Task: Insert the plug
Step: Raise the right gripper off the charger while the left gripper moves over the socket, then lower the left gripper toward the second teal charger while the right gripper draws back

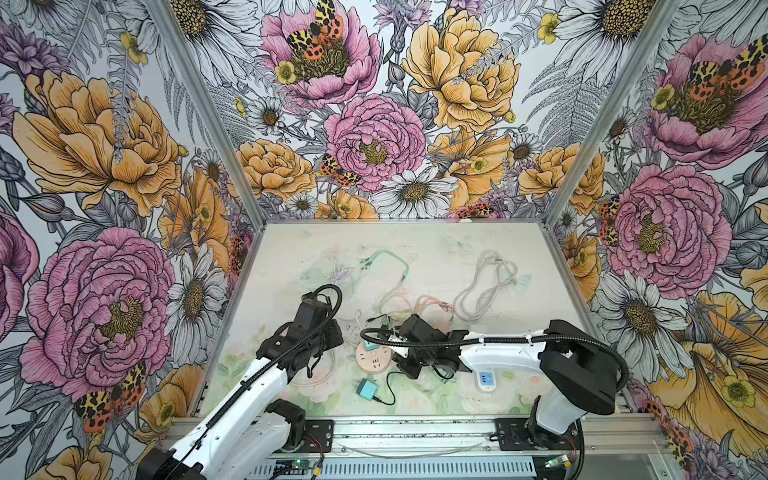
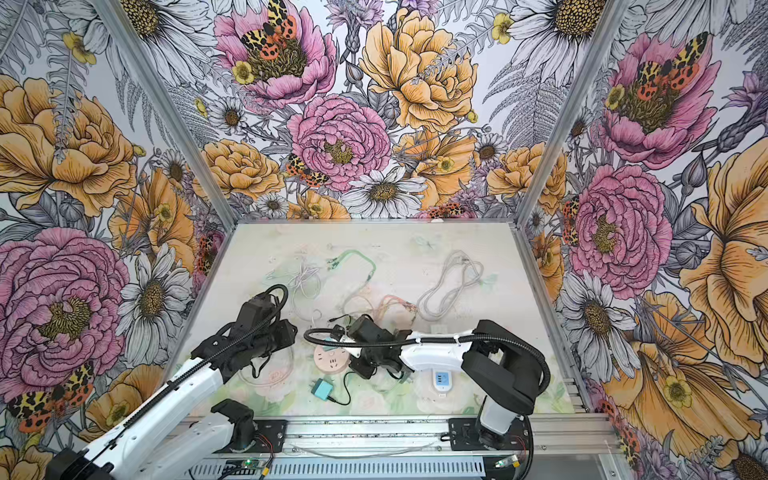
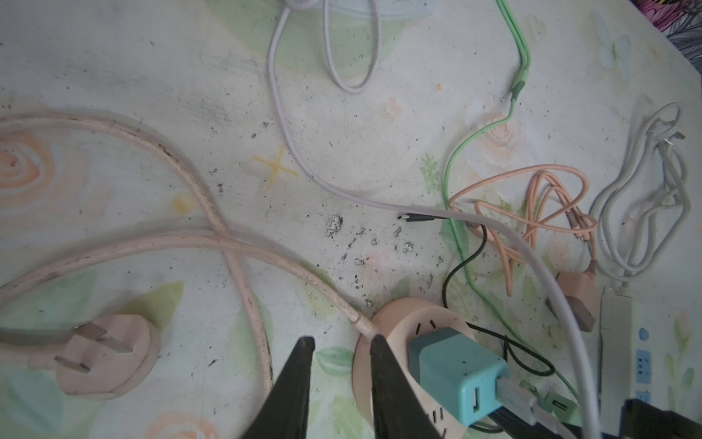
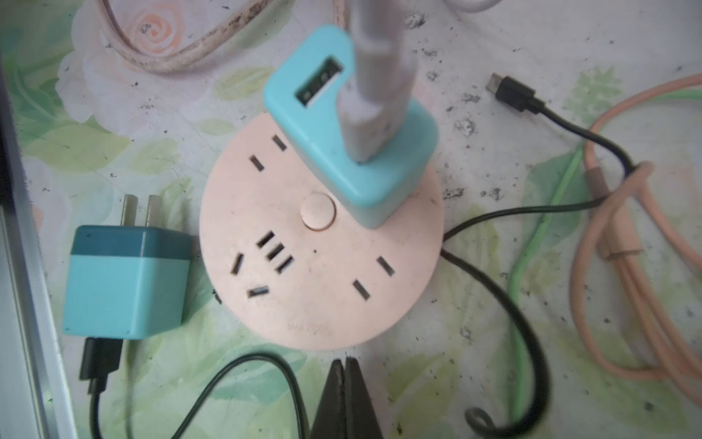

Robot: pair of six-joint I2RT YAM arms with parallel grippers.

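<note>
A round pink socket (image 4: pixel 315 266) lies near the table's front, seen in both top views (image 1: pixel 374 360) (image 2: pixel 330 358). A teal plug (image 4: pixel 380 167) stands upright, seated in the socket's slots, and a pale USB cable end (image 4: pixel 372 106) is pushed into its top. My left gripper (image 3: pixel 342 342) is open by a narrow gap. One of its fingers (image 3: pixel 383 365) is over the socket's rim where the pink cord enters, and nothing is held. My right gripper (image 4: pixel 346 361) is shut and empty, its tips just off the socket's rim.
A second teal charger (image 4: pixel 125 281) with a black cable lies flat beside the socket. The socket's three-pin plug (image 3: pixel 106 361) rests on the table. A white power strip (image 1: pixel 484 380), green (image 1: pixel 390 262), orange (image 1: pixel 432 305) and grey (image 1: pixel 482 286) cables lie around.
</note>
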